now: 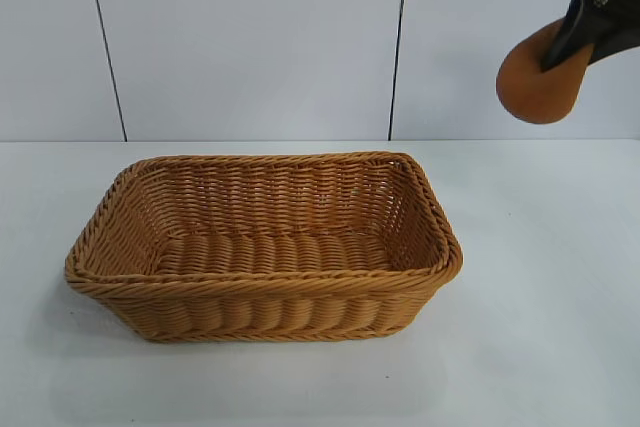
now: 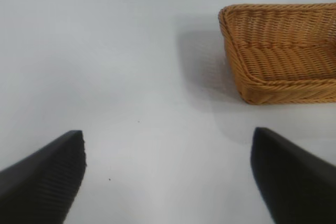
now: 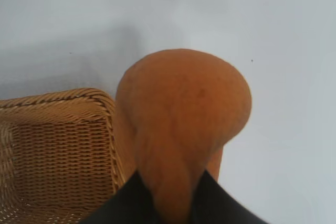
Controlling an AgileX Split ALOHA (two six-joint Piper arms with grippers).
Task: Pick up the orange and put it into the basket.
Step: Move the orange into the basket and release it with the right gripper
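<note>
The dull-orange orange (image 1: 535, 80) hangs high in the air at the upper right, above the table and to the right of the basket. My right gripper (image 1: 572, 35) is shut on it. In the right wrist view the orange (image 3: 184, 114) fills the middle, squeezed between the two black fingers (image 3: 131, 200). The tan woven basket (image 1: 262, 287) stands on the white table, left of centre, and nothing lies in it. It also shows in the right wrist view (image 3: 58, 145) and the left wrist view (image 2: 283, 56). My left gripper (image 2: 168, 177) is open and empty over bare table beside the basket.
The white table (image 1: 540, 297) stretches around the basket on all sides. A white panelled wall (image 1: 250, 37) stands behind it.
</note>
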